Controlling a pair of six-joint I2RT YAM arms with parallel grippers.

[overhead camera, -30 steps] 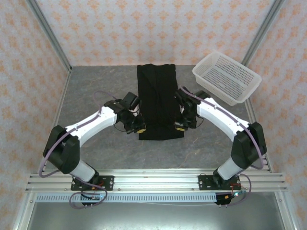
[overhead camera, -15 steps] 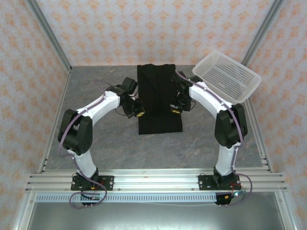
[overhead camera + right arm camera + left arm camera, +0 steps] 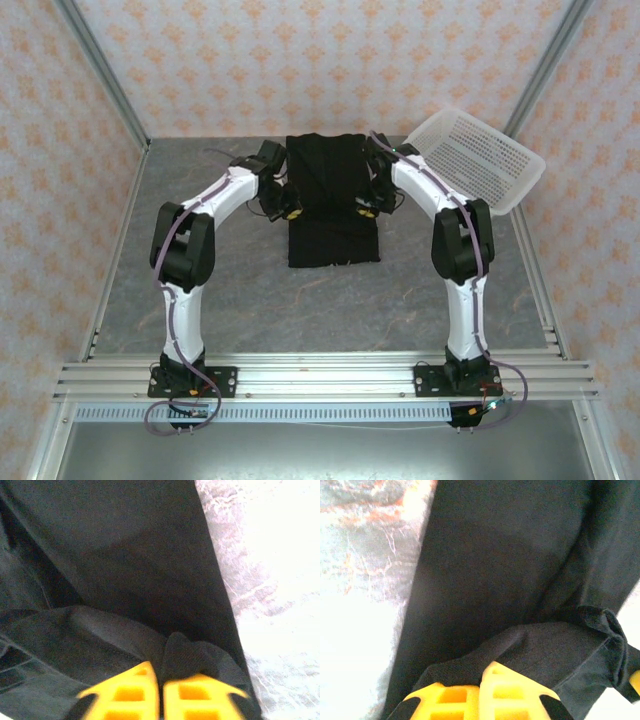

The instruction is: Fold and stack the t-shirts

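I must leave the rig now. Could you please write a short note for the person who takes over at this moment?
Grippers: the left gripper is shut on the t-shirt, pinching a fold at its left edge. The right gripper is shut on the t-shirt at its right edge, with cloth bunched in its grip.
Things: the t-shirt lies as a narrow black strip on the far middle of the table. The white basket is at the far right.
Done: the sides look folded in.
Left: finish the crosswise fold, release, and set it down for stacking.
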